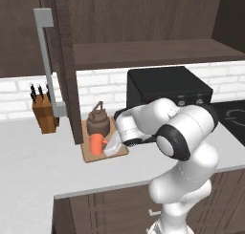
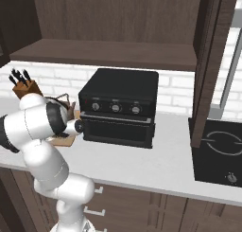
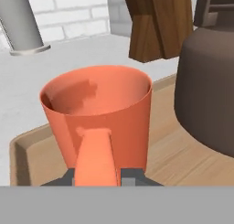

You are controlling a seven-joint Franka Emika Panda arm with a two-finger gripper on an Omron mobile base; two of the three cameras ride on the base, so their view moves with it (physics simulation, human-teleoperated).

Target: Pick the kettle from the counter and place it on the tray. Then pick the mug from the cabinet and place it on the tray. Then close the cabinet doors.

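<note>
The orange mug (image 1: 96,143) (image 3: 98,109) is upright over the front part of the light-wood tray (image 1: 91,156) (image 3: 183,159). Its base is hidden, so I cannot tell whether it touches the tray. My gripper (image 1: 105,146) (image 3: 97,177) is shut on the mug's loop handle, which sits between the two fingertips. The dark-brown kettle (image 1: 98,121) (image 3: 205,90) stands on the tray just behind the mug, close but apart. The cabinet (image 1: 153,51) is open above the counter (image 1: 28,152). Its left door (image 1: 67,61) swings out over the tray, and the right door (image 2: 210,60) also stands open.
A knife block (image 1: 45,114) (image 3: 157,22) stands left of the tray. The left door's grey bar handle (image 1: 45,61) (image 3: 20,22) hangs near it. A black toaster oven (image 1: 167,87) (image 2: 118,108) sits right of the tray, with a cooktop (image 2: 220,150) further right.
</note>
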